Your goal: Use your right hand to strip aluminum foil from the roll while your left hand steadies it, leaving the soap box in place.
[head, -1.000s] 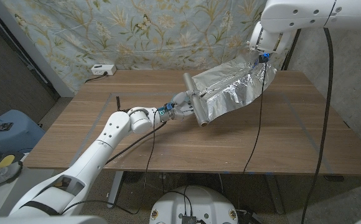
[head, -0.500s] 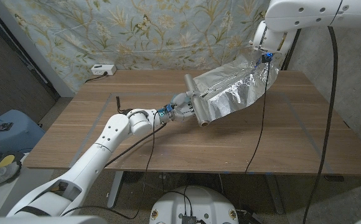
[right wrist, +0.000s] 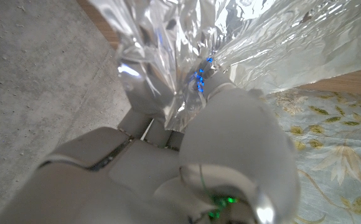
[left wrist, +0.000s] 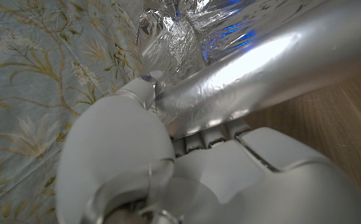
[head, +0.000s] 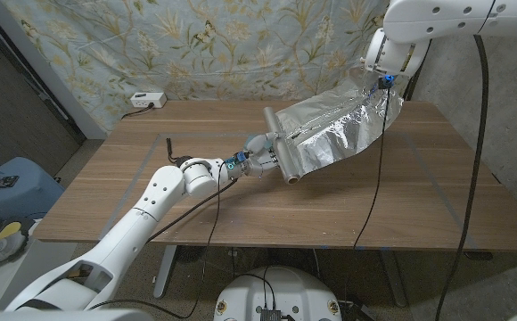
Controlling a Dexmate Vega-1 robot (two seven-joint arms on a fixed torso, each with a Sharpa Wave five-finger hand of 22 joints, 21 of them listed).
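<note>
Right now my left hand (head: 257, 160) is clamped on the foil roll (head: 281, 147), which is held up over the centre of the counter (head: 151, 192). My right hand (head: 379, 76), raised at the upper right of the frame, pinches the crumpled far end of the foil sheet (head: 339, 129), stretched between roll and hand.

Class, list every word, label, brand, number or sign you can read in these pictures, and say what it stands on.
No text can be read in any view.
The foil roll and its pulled sheet show bare metal, no brand.
The white power strip at the table's far edge is too small to read.
The left hand and right hand carry no legible marking.
</note>
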